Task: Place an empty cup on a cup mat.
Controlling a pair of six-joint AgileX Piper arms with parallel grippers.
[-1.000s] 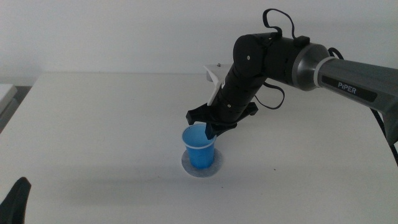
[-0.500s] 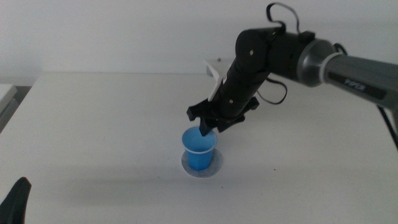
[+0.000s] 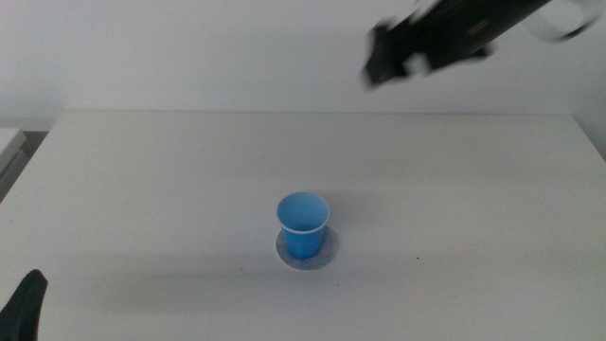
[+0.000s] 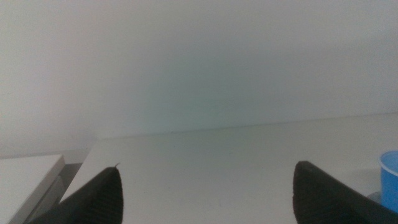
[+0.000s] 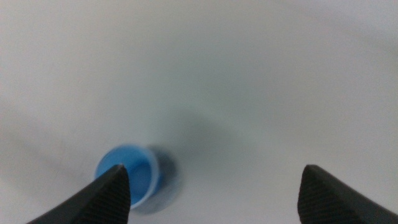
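Observation:
The bright blue cup (image 3: 303, 225) stands upright on the round grey cup mat (image 3: 328, 252) in the middle of the table. It also shows blurred in the right wrist view (image 5: 129, 177), with the mat (image 5: 168, 168) under it. My right gripper (image 5: 214, 186) is open and empty, lifted high above and behind the cup; in the middle view it is a dark blur at the top right (image 3: 393, 57). My left gripper (image 4: 208, 193) is open and empty, waiting raised at the front left corner (image 3: 24, 305). The cup's edge (image 4: 390, 180) shows in the left wrist view.
The white table (image 3: 142, 189) reaches to a pale wall at the back. A light object (image 3: 8, 144) sits past the table's left edge; it also shows in the left wrist view (image 4: 31, 177).
My right gripper has let go of the cup and risen fast up and to the right, away from it. The cup stays on the mat. The left arm has not moved.

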